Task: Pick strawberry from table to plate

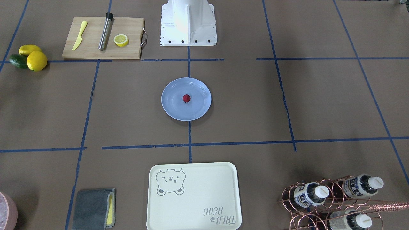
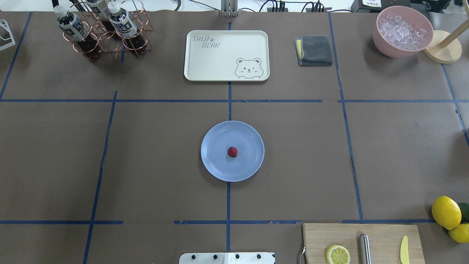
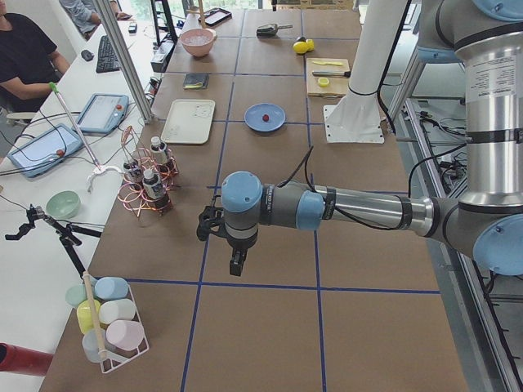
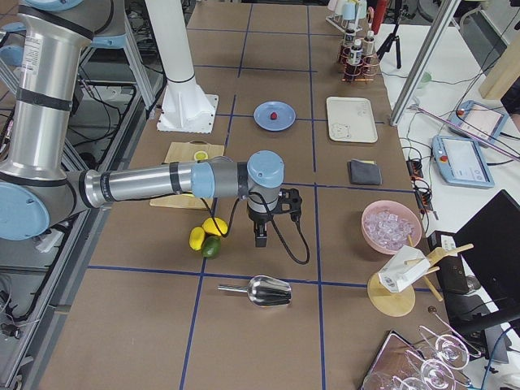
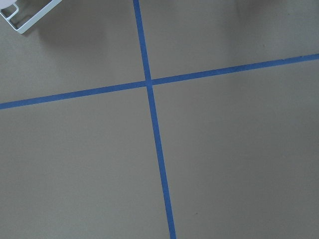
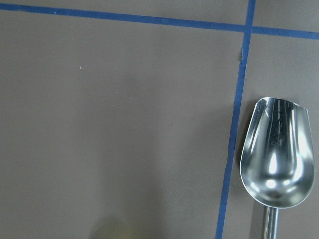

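Worktop (image 2: 146,165): brown paper, divided by blue tape lines (image 5: 148,82).

Left end: the left hand (image 3: 237,263) hangs above the bare worktop on its arm, fingers pointing down, well apart from the plate. It shows only in the side view, so I cannot tell how far apart its fingers stand. Its wrist camera sees paper, crossing tape and the corner of a white rack.

Far left: a copper wire rack (image 2: 106,35) holding dark bottles with white caps.

Far centre: a cream tray (image 2: 220,62) with a bear drawing.

Centre: a light blue plate (image 2: 216,167), round and shallow. The strawberry (image 2: 232,151), small and dark red, lies on the plate at about its middle.

Far, right of the tray: a folded grey cloth (image 2: 317,49) with a yellow edge.

Near right: a wooden cutting board (image 2: 383,233) carrying a lemon half (image 2: 338,254), a metal rod (image 2: 364,249) and a yellow knife (image 2: 404,250), each apart from the next.

Far right: a pink bowl (image 2: 383,42) of ice, with a round wooden stand (image 2: 445,53) just beside it.

Right edge: two lemons (image 2: 446,212) touching, with a green fruit (image 2: 464,211) against them.

Right end: the right hand (image 4: 260,240) hangs above the worktop near the lemons, fingers down. It too shows only in a side view, so I cannot tell its spread. A metal scoop (image 6: 276,164) lies on the paper below it.
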`<state>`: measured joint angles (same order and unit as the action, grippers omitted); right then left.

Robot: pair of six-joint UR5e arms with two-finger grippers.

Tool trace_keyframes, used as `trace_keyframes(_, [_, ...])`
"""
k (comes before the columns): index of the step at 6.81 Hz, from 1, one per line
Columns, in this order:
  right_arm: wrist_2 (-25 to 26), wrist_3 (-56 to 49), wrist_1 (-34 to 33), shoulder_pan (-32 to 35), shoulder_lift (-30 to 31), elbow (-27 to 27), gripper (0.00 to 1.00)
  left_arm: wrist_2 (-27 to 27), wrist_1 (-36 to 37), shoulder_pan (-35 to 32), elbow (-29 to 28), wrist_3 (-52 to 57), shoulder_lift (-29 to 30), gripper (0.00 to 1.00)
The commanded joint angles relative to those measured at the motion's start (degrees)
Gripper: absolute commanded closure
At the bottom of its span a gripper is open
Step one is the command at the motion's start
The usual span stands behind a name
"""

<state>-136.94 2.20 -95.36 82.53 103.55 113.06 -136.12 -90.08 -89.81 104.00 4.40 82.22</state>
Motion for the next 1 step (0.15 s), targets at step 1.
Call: trace_keyframes(1, [0.0, 0.0, 0.0, 0.0, 0.0, 0.1, 0.00, 0.2, -0.1, 0.0, -0.3, 0.1, 0.7, 0.00])
